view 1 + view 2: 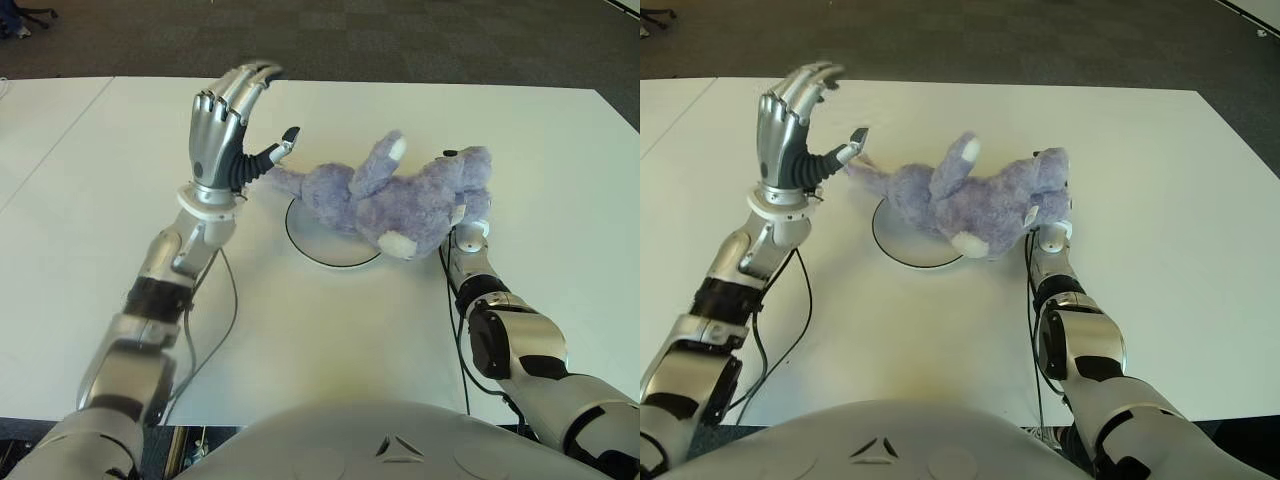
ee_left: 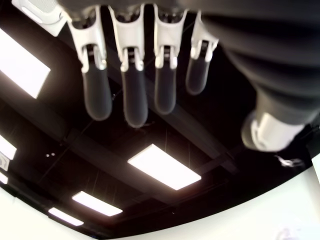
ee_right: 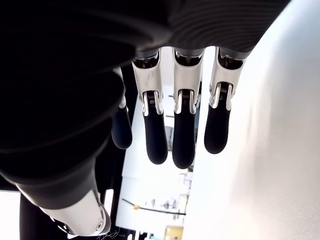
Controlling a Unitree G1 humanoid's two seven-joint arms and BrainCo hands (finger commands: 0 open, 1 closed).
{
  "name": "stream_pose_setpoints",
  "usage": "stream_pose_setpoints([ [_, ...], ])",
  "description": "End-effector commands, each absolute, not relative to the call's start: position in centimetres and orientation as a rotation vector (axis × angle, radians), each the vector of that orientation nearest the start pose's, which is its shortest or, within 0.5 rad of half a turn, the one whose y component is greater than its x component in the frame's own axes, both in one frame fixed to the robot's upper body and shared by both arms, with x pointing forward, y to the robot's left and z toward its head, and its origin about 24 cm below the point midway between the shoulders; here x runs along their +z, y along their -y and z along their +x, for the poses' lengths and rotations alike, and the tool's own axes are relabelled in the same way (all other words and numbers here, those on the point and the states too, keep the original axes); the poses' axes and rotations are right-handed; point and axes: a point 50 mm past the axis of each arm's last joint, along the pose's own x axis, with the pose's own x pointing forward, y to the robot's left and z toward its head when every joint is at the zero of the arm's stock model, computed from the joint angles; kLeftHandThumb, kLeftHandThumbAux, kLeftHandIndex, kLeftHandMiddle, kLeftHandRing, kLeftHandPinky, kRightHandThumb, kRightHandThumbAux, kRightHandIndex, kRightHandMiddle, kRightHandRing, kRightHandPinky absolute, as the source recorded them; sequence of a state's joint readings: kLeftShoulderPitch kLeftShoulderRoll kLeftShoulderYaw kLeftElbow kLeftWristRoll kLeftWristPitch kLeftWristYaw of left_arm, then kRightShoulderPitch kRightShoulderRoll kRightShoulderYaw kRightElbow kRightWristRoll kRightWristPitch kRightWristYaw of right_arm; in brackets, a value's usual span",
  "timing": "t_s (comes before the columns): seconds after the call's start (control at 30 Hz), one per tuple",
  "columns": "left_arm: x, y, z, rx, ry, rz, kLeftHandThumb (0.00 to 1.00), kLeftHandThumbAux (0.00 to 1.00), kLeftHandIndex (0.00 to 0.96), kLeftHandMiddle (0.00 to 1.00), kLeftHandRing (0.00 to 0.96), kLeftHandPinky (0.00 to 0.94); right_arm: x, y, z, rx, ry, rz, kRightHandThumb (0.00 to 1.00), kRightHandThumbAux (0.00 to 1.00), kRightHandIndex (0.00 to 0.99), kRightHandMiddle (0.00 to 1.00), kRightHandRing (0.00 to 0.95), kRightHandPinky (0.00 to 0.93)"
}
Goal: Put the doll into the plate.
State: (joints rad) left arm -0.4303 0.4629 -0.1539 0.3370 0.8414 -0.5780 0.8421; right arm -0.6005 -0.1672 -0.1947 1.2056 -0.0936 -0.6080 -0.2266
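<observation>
Doll [image 1: 400,195] lies on its side across the plate [image 1: 315,250], its body over the rim nearest the right arm and its head end hanging past the plate onto the white surface [image 1: 330,340]. So the task looks mostly done, though the doll is only partly inside the plate and may want a nudge toward the centre.

The left hand [image 1: 232,120] stands upright beside the doll on its left, fingers partly spread and holding nothing, with the thumb tip close to or touching one plush limb; I cannot tell which. The right hand [image 3: 175,135] is hidden behind the doll in the eye views, where only its forearm shows. Its wrist view fills that gap: the fingers hang straight and apart, gripping nothing. The left wrist view likewise shows straight, empty fingers [image 2: 135,100], seen against ceiling lights, which confirms that hand points upward, a thing the eye views only suggest
</observation>
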Motion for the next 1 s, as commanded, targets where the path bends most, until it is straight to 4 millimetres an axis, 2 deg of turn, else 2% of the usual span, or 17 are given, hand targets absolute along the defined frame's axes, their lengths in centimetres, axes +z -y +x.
stream_pose_setpoints([
  [0.03, 11.3, -23.0, 32.9, 0.416, 0.783, 1.051, 0.031, 0.603, 0.129, 0.163, 0.272, 0.344, -9.2, 18.3, 24.1, -0.245, -0.47, -0.126, 0.262, 0.81, 0.276, 0.349, 0.366, 0.363],
  [0.13, 10.9, -23.6, 33.4, 0.444, 0.703, 1.058, 0.014, 0.632, 0.106, 0.154, 0.277, 0.37, -9.2, 18.3, 24.2, -0.246, -0.471, -0.126, 0.265, 0.813, 0.277, 0.349, 0.367, 0.365],
  [0.23, 10.6, -24.1, 33.9, 0.479, 0.62, 1.002, 0.042, 0.679, 0.093, 0.17, 0.317, 0.453, -9.2, 18.3, 24.2, -0.246, -0.47, -0.123, 0.269, 0.814, 0.282, 0.349, 0.368, 0.367],
  [0.37, 10.6, -24.2, 34.3, 0.497, 0.585, 0.962, 0.103, 0.716, 0.11, 0.226, 0.381, 0.491, -9.2, 18.4, 24.2, -0.247, -0.47, -0.124, 0.272, 0.813, 0.285, 0.349, 0.368, 0.366],
  [0.5, 9.6, -25.0, 35.1, 0.559, 0.4, 0.833, 0.16, 0.73, 0.148, 0.294, 0.443, 0.537, -9.2, 18.4, 24.2, -0.246, -0.471, -0.127, 0.267, 0.811, 0.279, 0.348, 0.368, 0.371],
  [0.63, 8.4, -25.8, 35.5, 0.591, 0.21, 0.714, 0.144, 0.69, 0.132, 0.244, 0.411, 0.488, -9.2, 18.5, 24.2, -0.246, -0.473, -0.125, 0.262, 0.809, 0.273, 0.347, 0.366, 0.364],
  [0.73, 8.1, -26.1, 35.6, 0.593, 0.154, 0.682, 0.133, 0.679, 0.12, 0.226, 0.395, 0.471, -9.2, 18.6, 24.2, -0.247, -0.474, -0.124, 0.265, 0.81, 0.273, 0.347, 0.365, 0.363],
  [0.87, 7.7, -26.0, 35.9, 0.605, 0.079, 0.62, 0.102, 0.664, 0.103, 0.2, 0.354, 0.423, -9.2, 18.7, 24.2, -0.249, -0.472, -0.124, 0.273, 0.811, 0.275, 0.349, 0.368, 0.371],
  [1.0, 6.4, -25.4, 35.8, 0.59, -0.021, 0.577, 0.078, 0.656, 0.108, 0.192, 0.331, 0.413, -9.1, 18.7, 24.2, -0.249, -0.47, -0.122, 0.284, 0.814, 0.278, 0.351, 0.371, 0.371],
])
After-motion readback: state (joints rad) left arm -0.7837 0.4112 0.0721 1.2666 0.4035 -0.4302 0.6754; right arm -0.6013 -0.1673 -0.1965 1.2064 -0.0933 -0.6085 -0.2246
